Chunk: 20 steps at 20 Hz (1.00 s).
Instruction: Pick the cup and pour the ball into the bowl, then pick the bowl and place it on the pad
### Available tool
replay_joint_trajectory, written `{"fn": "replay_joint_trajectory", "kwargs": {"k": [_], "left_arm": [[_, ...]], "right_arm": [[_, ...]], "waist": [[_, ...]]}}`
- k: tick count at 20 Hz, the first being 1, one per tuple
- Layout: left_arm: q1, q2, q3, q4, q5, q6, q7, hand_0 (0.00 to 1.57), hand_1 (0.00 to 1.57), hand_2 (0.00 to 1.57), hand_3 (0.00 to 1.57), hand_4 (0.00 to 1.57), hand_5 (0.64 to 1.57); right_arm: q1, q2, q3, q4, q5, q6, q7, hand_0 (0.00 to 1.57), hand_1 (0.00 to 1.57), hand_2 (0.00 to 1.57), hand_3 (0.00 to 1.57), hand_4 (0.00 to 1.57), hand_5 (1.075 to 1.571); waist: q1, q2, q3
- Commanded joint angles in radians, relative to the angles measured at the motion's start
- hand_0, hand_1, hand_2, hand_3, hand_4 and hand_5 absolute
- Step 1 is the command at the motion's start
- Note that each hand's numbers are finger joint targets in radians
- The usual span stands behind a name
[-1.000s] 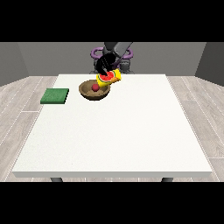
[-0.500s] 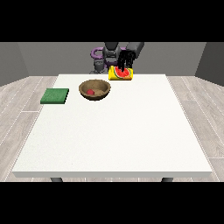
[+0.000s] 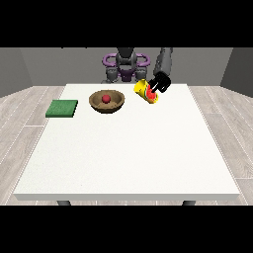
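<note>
You had the white table (image 3: 128, 148) spread wide in front of the hand, bare over most of its near half. The brown bowl (image 3: 106, 102) sat to the view's left of the hand, a short way off, and the green pad (image 3: 62, 108) lay farther out on that same side, well beyond the bowl and apart from it. The yellow cup (image 3: 147, 92) was at the hand itself, tipped over with its yellow mouth slanting up toward the bowl's side. The hand at the view's right (image 3: 159, 83) was clamped round the cup, dark fingers curled over its upper side. Smallest of all, the red ball (image 3: 105, 98) rested inside the bowl, so the pour looked done.

I judged you to be between the two halves of the task: the cup was spent and only needed setting down. Your next move called for lowering the cup onto the table on the far side from the bowl, releasing it, then bringing a hand to the bowl's rim for the carry across to the pad. The other hand was not visible at the view's left.
</note>
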Motion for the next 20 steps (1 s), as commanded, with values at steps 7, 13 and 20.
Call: {"fn": "replay_joint_trajectory", "kwargs": {"k": [7, 13, 20], "left_arm": [[0.029, -0.138, 0.292, -0.231, 0.630, -0.507, -0.261, 0.65, 0.65, 0.21, 0.00, 0.34, 1.566], [0.037, 0.027, 0.402, -0.167, 0.807, -0.871, -0.375, 0.00, 0.00, 0.00, 0.00, 0.00, 1.557], [-0.114, 0.314, 0.467, -0.129, 0.861, -1.024, -0.197, 0.00, 0.00, 0.00, 0.00, 0.00, 1.531]], "right_arm": [[0.004, 0.054, 0.035, -0.039, 0.033, -0.059, 0.008, 0.00, 0.00, 0.00, 0.00, 0.52, 1.564], [-0.013, 0.124, 0.140, -0.159, 0.171, -0.175, 0.035, 0.00, 0.00, 0.00, 0.00, 0.49, 1.566], [-0.013, 0.158, 0.145, -0.008, 0.205, -0.171, -0.079, 0.00, 0.00, 0.00, 0.00, 0.48, 1.569]], "waist": [[0.110, 0.077, -0.0069], [0.119, 0.191, 0.0067], [0.121, 0.273, 0.0106]]}}
